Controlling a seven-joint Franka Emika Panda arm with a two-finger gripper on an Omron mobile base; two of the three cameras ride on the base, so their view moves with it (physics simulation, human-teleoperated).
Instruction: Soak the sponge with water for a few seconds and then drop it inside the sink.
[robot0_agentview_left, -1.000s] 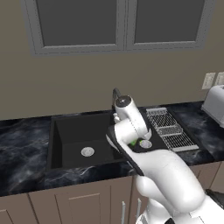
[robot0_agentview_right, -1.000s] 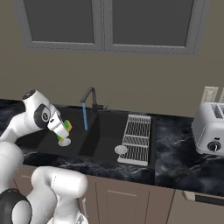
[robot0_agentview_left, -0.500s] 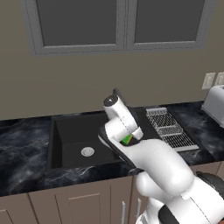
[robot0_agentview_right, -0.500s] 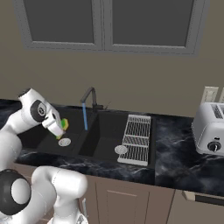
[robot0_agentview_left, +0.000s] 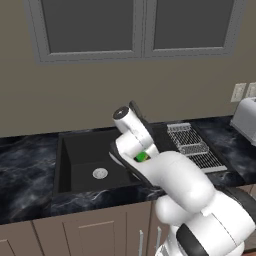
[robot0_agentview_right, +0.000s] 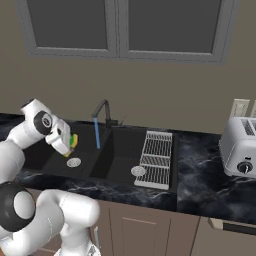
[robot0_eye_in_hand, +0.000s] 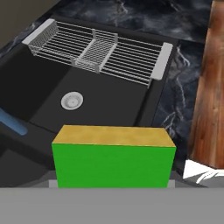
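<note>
Hand (robot0_agentview_right: 68, 146) is closed tight on the sponge (robot0_eye_in_hand: 113, 156), jaws pinching it from both sides. Sponge: green face toward the hand camera, yellow layer on top in that view. From the right base view the sponge (robot0_agentview_right: 73, 141) shows as a yellow-green sliver at the hand, held in the air over the left basin of the sink (robot0_agentview_right: 120, 165), above and near the left drain (robot0_agentview_right: 73, 162). From the left base view a small green patch of the sponge (robot0_agentview_left: 141, 157) peeks out beside the white wrist, over the sink (robot0_agentview_left: 75, 150), right of that drain (robot0_agentview_left: 100, 173).

Water (robot0_agentview_right: 96, 134) runs as a thin blue stream from the faucet (robot0_agentview_right: 102, 111) down into the sink. Sponge is left of the stream, near it but apart, not under it. In the hand view a blue streak of water (robot0_eye_in_hand: 13, 123) sits at the left edge, left of the sponge; sink (robot0_eye_in_hand: 109, 103) lies beyond.

Wire rack (robot0_agentview_right: 156, 158) lies across the right basin of the sink, with the right drain (robot0_agentview_right: 138, 171) at its near left corner. Same rack (robot0_eye_in_hand: 98, 50) at the far side of the sink in the hand view, drain (robot0_eye_in_hand: 71, 100) in front of it. Toaster (robot0_agentview_right: 241, 147) stands on the bench (robot0_agentview_right: 210, 180), right of the sink, well apart.
</note>
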